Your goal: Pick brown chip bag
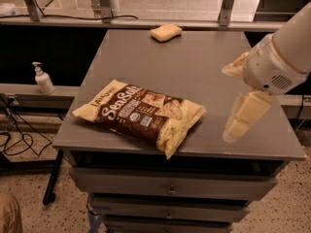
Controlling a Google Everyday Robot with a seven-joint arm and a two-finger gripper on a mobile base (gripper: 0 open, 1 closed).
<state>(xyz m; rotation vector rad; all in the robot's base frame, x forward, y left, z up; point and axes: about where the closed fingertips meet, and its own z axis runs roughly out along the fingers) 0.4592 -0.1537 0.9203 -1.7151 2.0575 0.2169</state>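
The brown chip bag (141, 113) lies flat on the grey table (194, 67), near its front left edge. It has a dark brown centre, cream-yellow ends and white "Sea Salt" lettering. My gripper (227, 103) hangs over the table's right side, to the right of the bag and apart from it. Its two cream fingers (245, 114) are spread open and hold nothing. The white arm (284, 52) reaches in from the upper right.
A small yellow sponge (165, 32) lies at the table's far edge. A soap dispenser (43, 79) stands on a ledge to the left. Drawers (170, 188) sit under the tabletop. Cables (12, 140) lie on the floor at left.
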